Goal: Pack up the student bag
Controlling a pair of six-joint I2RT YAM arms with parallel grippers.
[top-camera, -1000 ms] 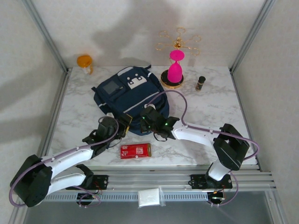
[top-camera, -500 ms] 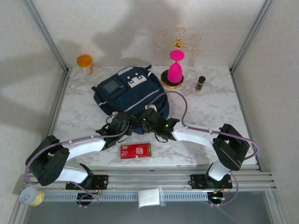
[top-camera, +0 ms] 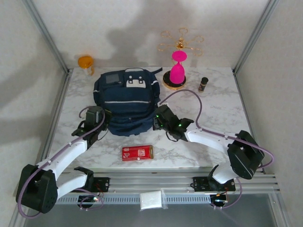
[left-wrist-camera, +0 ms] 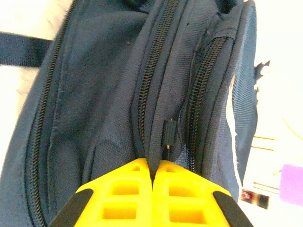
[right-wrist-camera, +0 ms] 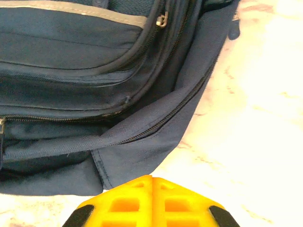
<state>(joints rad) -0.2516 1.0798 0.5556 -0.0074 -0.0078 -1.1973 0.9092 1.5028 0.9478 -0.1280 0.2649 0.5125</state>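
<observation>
Yellow left claw (left-wrist-camera: 152, 166) is shut tight, pinching a fold of the student bag (left-wrist-camera: 109, 94) between two zips. The right claw (right-wrist-camera: 152, 179) is shut too, holding nothing, just beside the bag's edge. The blue bag lies flat on the marble bench (top-camera: 213, 109), near a red packet (top-camera: 138, 152).

Looked like a robot test cell. Marble-print desk (top-camera: 218, 113) was boxed in by white panels (top-camera: 118, 23) on aluminium posts (top-camera: 47, 38). Arm bases (top-camera: 208, 183) sat bolted to an extrusion rail (top-camera: 156, 181).
</observation>
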